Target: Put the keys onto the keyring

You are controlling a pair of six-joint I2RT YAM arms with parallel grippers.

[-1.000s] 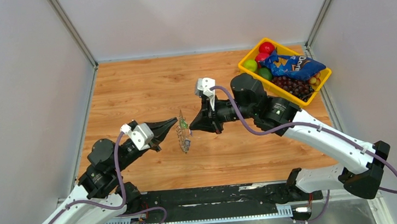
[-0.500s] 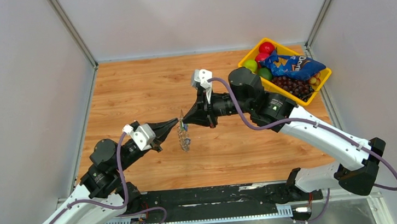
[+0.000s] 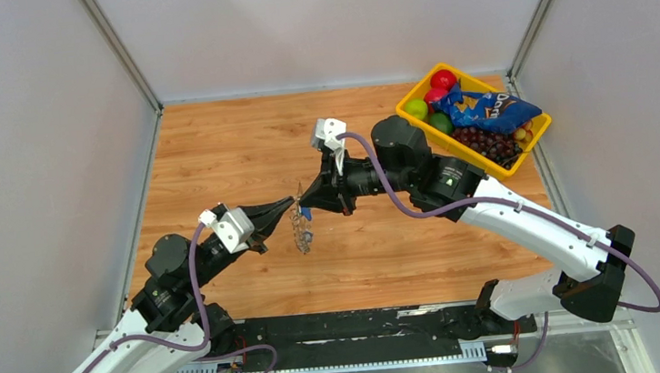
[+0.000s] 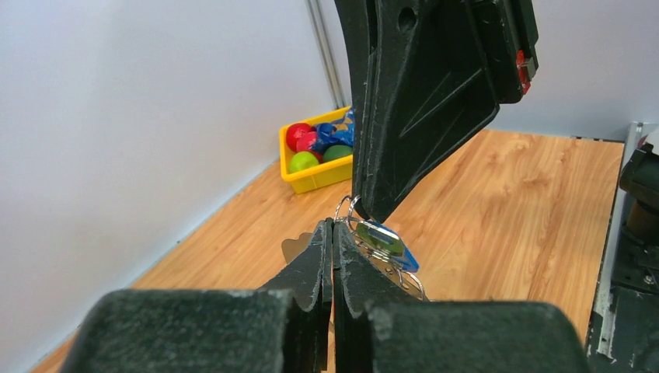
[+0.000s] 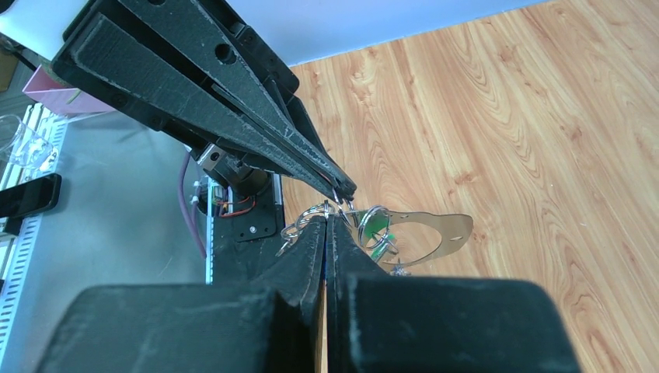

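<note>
Left hand [image 3: 292, 203] clenched on the thin silver metal keyring [image 4: 349, 208], blue-capped silver key [image 4: 386, 241] dangling just below, while the clenched right hand [image 3: 303, 198] touches the ring tip-first.

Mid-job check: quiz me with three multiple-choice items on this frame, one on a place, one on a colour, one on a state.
1. The bin sits at: A far right corner; B far left corner; C near edge.
2. The bag in it is: A red; B blue; C white.
3. The key bunch is: A in the bin; B pinched by left gripper and right gripper; C out of view.
Key: A, the top view shows it far right; B, its wrapper is mostly blue; B, both shut tips meet on it.
</note>
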